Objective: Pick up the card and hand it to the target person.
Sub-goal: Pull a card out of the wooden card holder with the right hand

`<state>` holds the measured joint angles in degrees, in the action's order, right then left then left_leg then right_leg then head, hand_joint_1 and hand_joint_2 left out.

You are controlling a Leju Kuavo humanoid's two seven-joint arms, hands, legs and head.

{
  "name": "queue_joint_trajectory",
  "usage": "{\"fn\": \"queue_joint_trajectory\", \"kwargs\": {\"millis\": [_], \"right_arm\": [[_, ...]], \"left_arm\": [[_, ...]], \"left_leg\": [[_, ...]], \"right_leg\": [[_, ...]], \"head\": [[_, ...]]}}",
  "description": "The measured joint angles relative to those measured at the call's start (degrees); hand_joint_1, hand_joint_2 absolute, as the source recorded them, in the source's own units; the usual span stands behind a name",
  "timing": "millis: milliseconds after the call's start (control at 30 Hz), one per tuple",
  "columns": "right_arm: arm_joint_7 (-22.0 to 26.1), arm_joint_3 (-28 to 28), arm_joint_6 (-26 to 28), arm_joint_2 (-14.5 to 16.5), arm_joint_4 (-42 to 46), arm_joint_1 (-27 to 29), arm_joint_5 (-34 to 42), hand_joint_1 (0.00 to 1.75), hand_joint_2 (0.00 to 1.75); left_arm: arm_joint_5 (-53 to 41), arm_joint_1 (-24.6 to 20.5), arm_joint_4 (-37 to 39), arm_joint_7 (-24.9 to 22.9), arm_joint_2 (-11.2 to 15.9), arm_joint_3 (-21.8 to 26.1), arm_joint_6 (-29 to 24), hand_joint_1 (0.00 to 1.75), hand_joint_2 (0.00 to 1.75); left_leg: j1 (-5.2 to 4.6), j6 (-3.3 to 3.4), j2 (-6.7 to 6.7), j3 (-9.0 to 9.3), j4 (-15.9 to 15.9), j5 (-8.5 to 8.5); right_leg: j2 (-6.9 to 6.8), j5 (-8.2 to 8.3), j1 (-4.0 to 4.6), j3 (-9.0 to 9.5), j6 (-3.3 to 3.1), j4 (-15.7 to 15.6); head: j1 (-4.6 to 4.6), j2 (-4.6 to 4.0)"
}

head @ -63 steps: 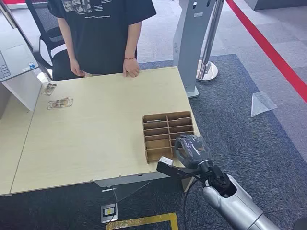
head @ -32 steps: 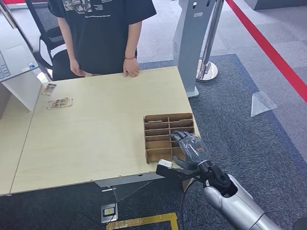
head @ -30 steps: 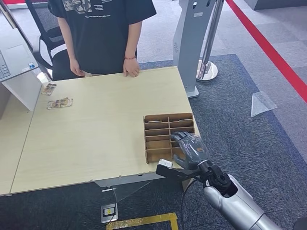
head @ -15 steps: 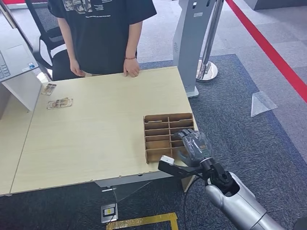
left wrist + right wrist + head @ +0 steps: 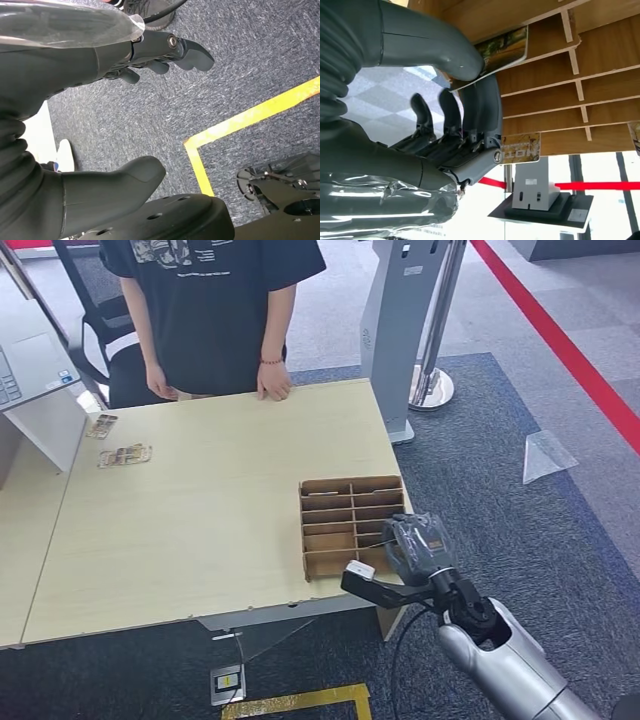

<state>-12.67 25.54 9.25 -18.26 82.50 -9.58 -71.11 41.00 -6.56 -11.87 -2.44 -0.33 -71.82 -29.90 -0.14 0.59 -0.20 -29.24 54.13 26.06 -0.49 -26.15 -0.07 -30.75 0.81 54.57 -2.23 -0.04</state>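
A picture card [image 5: 505, 47] is pinched between the thumb and fingers of my right hand [image 5: 471, 105], close against the slots of a brown wooden card rack [image 5: 554, 95]. Another card [image 5: 520, 147] sticks out of a slot nearby. In the head view my right hand [image 5: 419, 545] hovers at the near right corner of the rack [image 5: 332, 525], and the card shows edge-on as a thin dark line left of the hand. The person [image 5: 211, 310] stands at the far side of the table, one hand [image 5: 273, 382] resting on its edge. My left hand [image 5: 113, 60] hangs over the carpet, fingers apart, holding nothing.
The rack stands near the front right corner of the light wooden table [image 5: 196, 510]. Two loose cards [image 5: 124, 455] lie at the far left beside a laptop stand [image 5: 30, 365]. A grey kiosk [image 5: 396, 330] stands off the table's right end.
My right hand first reached deeper over the rack, then in the last half second drew back to the right, toward the rack's near right corner. The person has not moved.
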Motion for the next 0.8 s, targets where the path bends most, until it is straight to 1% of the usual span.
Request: {"fn": "queue_joint_trajectory", "kwargs": {"millis": [100, 533, 667, 800], "right_arm": [[0.08, -0.48, -0.13, -0.05, 0.46, 0.36, -0.21, 1.75, 1.75], [0.55, -1.22, -0.84, -0.4, 2.62, 0.94, -1.44, 1.75, 1.75], [2.02, -1.41, -3.41, -1.24, 4.65, 0.28, -0.17, 1.75, 1.75], [3.3, -1.73, -7.88, -3.19, 8.25, -1.92, 4.57, 1.75, 1.75]], "left_arm": [[-0.02, 0.0, 0.0, -0.01, 0.0, 0.0, -0.01, 0.0, 1.75], [-0.19, 0.0, 0.0, 0.03, 0.03, 0.0, -0.03, 0.0, 1.75], [-0.32, 0.01, 0.0, 0.49, 0.08, 0.0, 0.07, 0.0, 1.75], [-0.38, 0.01, 0.0, 1.17, 0.09, 0.0, 0.09, 0.0, 1.75]], "left_leg": [[0.0, 0.0, 0.0, 0.0, 0.0, 0.0], [0.0, 0.0, 0.0, -0.01, 0.0, 0.0], [0.0, 0.0, 0.0, -0.01, 0.0, 0.0], [-0.01, 0.0, 0.01, 0.0, 0.02, -0.01]], "right_leg": [[0.0, 0.0, 0.0, 0.0, 0.0, 0.0], [0.0, 0.0, 0.0, 0.0, 0.0, 0.0], [0.0, 0.0, 0.0, 0.01, 0.0, 0.01], [0.0, 0.02, -0.01, 0.01, 0.01, 0.01]], "head": [[-0.01, -0.01], [0.01, -0.01], [0.0, 0.0], [0.0, 0.0]]}}
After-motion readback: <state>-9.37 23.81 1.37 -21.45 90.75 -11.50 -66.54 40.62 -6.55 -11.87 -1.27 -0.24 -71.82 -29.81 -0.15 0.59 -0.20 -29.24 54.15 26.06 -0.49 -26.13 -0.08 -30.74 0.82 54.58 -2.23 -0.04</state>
